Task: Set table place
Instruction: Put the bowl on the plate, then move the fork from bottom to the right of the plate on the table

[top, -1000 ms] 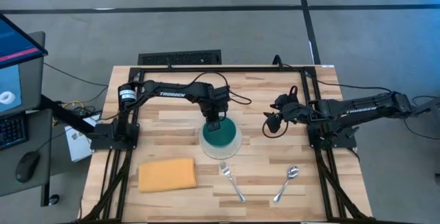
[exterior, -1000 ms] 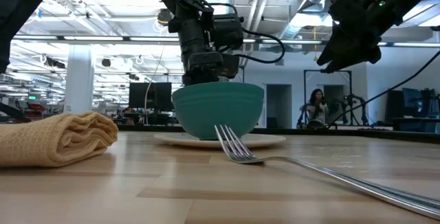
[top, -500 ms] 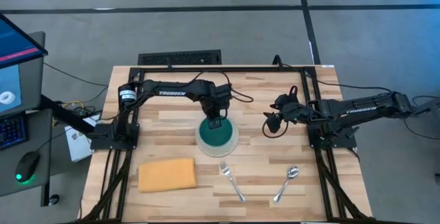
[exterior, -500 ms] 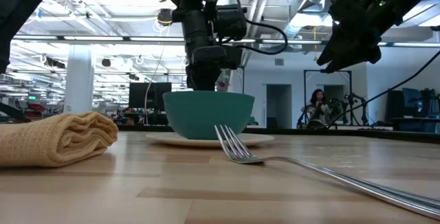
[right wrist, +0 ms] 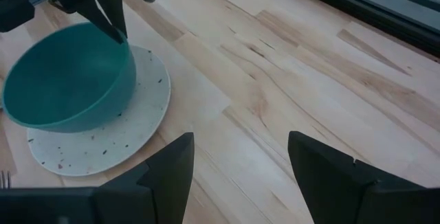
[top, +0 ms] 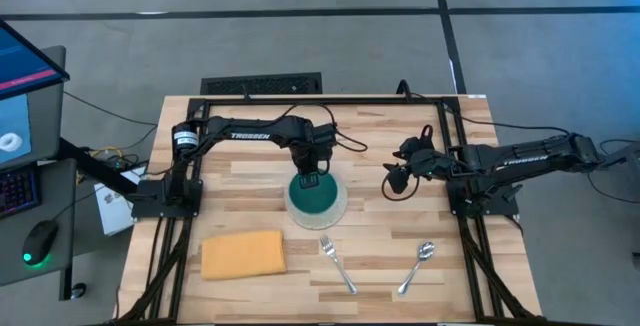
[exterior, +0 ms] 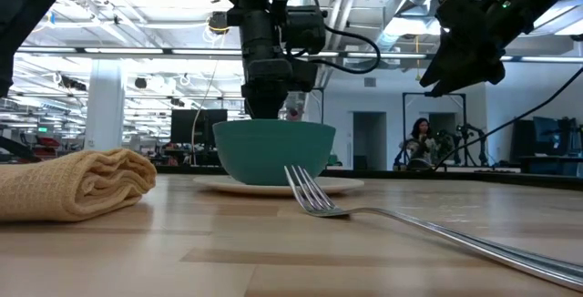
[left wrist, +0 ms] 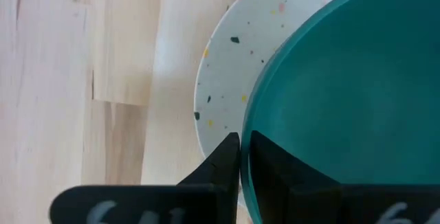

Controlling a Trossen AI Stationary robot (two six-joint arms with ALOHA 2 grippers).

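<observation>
A teal bowl [top: 317, 197] sits on a white speckled plate [top: 340, 211] in the middle of the pale wooden tabletop [top: 240, 171]. My left gripper [top: 310, 178] is shut on the bowl's far rim; it also shows in the low view [exterior: 271, 106] above the bowl [exterior: 273, 151]. My right gripper [top: 393, 182] hangs open and empty above the table, to the right of the plate [right wrist: 103, 138]. My left gripper pinches the bowl's rim [left wrist: 245, 157] on its far side, one finger inside the bowl and one outside. The fingers [left wrist: 227, 157] come from above, pointing down. The bowl stands upright with its base on the plate [exterior: 282, 186].
A folded yellow-orange cloth [top: 243, 254] lies near the front left. A fork [top: 337, 263] and a spoon [top: 416, 267] lie near the front edge, to the right of the cloth. Black frame rails [top: 160, 236] run along the table's sides.
My left gripper has gone up a little, and the bowl has moved a little toward the table's left edge. The bowl sits level on the plate, and the plate has slid slightly the same way. The gripper has stayed shut on the rim.
</observation>
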